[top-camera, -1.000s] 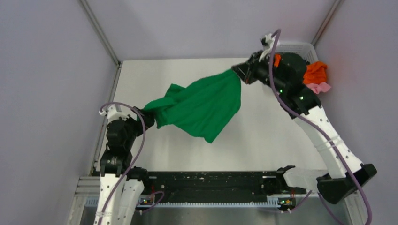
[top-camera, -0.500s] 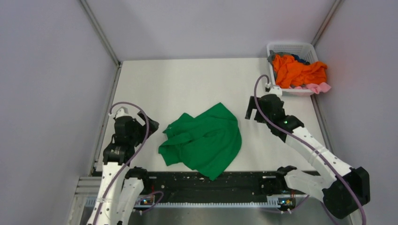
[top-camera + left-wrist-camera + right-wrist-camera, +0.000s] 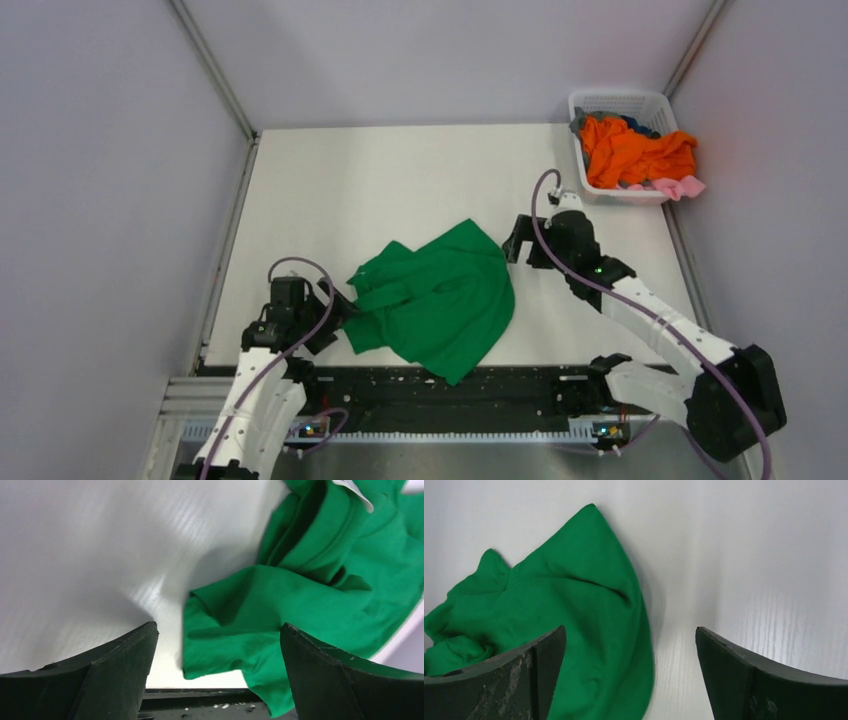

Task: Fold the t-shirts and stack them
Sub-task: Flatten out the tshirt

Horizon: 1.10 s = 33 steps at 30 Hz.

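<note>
A bright green t-shirt (image 3: 435, 300) lies crumpled on the white table near the front edge; it also fills the right half of the left wrist view (image 3: 310, 595) and the left half of the right wrist view (image 3: 574, 610). My left gripper (image 3: 342, 306) (image 3: 217, 626) is open at the shirt's left edge, with cloth between its jaws. My right gripper (image 3: 514, 243) (image 3: 630, 628) is open just off the shirt's upper right edge and holds nothing. An orange t-shirt (image 3: 635, 150) is heaped in the basket, with a pink one (image 3: 682, 187) hanging over its rim.
The white lattice basket (image 3: 620, 97) stands at the far right corner of the table. The black rail (image 3: 450, 385) runs along the near edge, just below the shirt's hem. Grey walls enclose the table on three sides.
The green shirt hung stretched in the air between both grippers; the right gripper opened, and the shirt now lies on the table. Both arms drew back and down toward the near side.
</note>
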Each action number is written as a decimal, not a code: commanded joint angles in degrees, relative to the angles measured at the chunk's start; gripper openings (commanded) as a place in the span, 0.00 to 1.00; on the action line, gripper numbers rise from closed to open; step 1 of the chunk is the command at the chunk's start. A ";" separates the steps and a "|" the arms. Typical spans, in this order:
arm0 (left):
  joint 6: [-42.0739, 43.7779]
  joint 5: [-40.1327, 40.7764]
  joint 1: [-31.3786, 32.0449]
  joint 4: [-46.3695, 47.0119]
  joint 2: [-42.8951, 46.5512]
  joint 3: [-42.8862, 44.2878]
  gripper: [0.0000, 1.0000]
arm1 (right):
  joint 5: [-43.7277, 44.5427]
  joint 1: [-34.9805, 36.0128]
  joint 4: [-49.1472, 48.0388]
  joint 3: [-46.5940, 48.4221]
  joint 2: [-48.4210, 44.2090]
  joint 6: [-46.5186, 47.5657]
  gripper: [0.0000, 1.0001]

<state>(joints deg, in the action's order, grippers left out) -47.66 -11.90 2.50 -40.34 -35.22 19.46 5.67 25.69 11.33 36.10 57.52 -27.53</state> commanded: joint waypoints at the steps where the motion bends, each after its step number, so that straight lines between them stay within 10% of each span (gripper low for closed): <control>1: -4.17 -1.59 1.04 4.52 4.44 -3.76 0.98 | -4.13 -0.09 -8.26 4.28 8.07 3.74 0.99; 11: -5.91 -7.70 3.28 23.42 -5.84 -7.03 0.60 | -10.90 1.65 -14.49 21.79 35.32 15.01 0.95; 15: -6.39 -5.57 6.85 25.12 -10.23 -5.17 0.00 | -8.10 4.03 -14.89 26.42 44.35 14.59 0.95; 26: -5.89 2.67 10.68 17.44 -5.67 -1.16 0.00 | -2.12 9.03 -17.16 27.90 53.20 15.45 0.72; 33: -4.81 6.09 10.77 9.89 -2.17 4.89 0.00 | 9.06 9.73 -16.74 26.85 49.67 12.64 0.00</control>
<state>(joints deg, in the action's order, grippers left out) -53.63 -9.39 13.08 -26.41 -39.51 18.24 5.63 34.52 -3.66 64.12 109.82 -12.75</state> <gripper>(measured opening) 0.023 0.144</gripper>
